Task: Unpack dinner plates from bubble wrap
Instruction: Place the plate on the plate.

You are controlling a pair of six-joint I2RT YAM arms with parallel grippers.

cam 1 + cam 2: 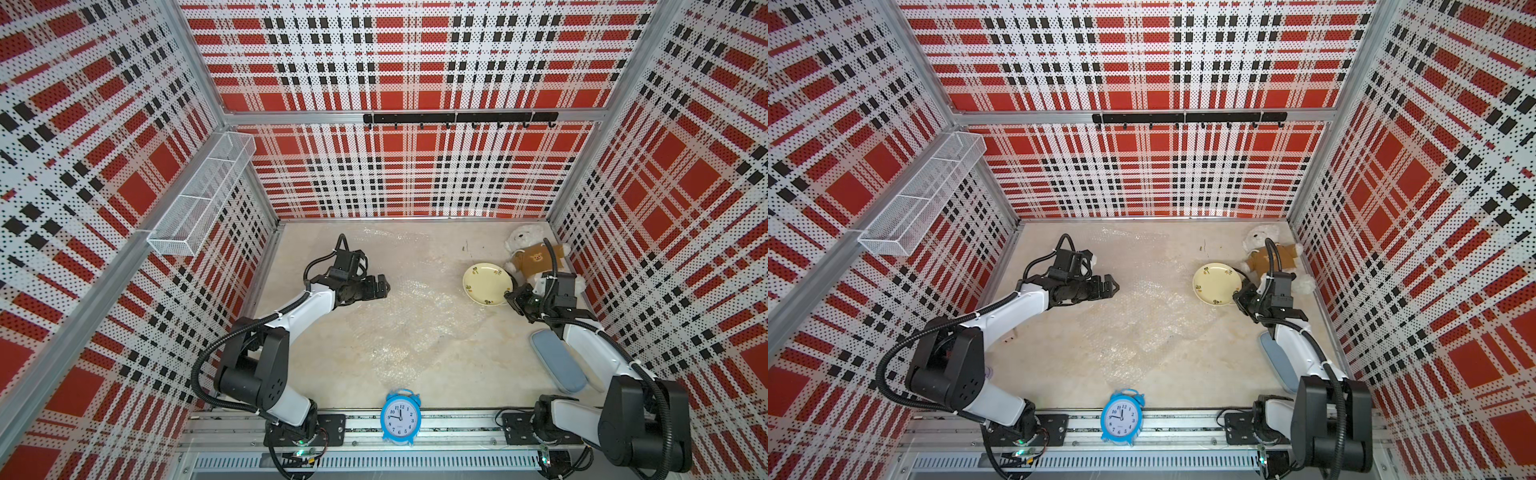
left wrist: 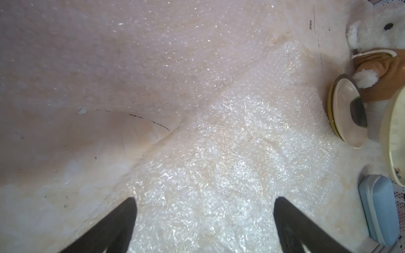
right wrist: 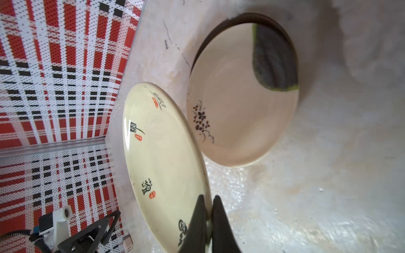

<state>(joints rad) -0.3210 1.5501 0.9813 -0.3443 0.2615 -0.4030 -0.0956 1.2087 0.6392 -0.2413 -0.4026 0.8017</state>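
Observation:
A cream dinner plate [image 3: 162,157] with small dark and red marks is tilted on edge, and my right gripper [image 3: 207,204] is shut on its rim. In both top views this plate [image 1: 487,284] [image 1: 1214,284] hangs at the right side, by the right gripper [image 1: 512,297]. Behind it a dark-rimmed plate [image 3: 236,109] [image 2: 344,114] with a dark pattern lies on the table. Clear bubble wrap [image 1: 415,316] [image 2: 241,142] is spread flat across the middle. My left gripper [image 1: 384,286] [image 2: 205,199] hovers open over its left part, holding nothing.
A white teddy bear [image 1: 532,253] in a brown top sits in the back right corner, touching the lying plate. A pale blue oblong case [image 1: 557,361] lies under the right arm. A blue alarm clock [image 1: 400,417] stands at the front edge. A wire basket [image 1: 199,199] hangs on the left wall.

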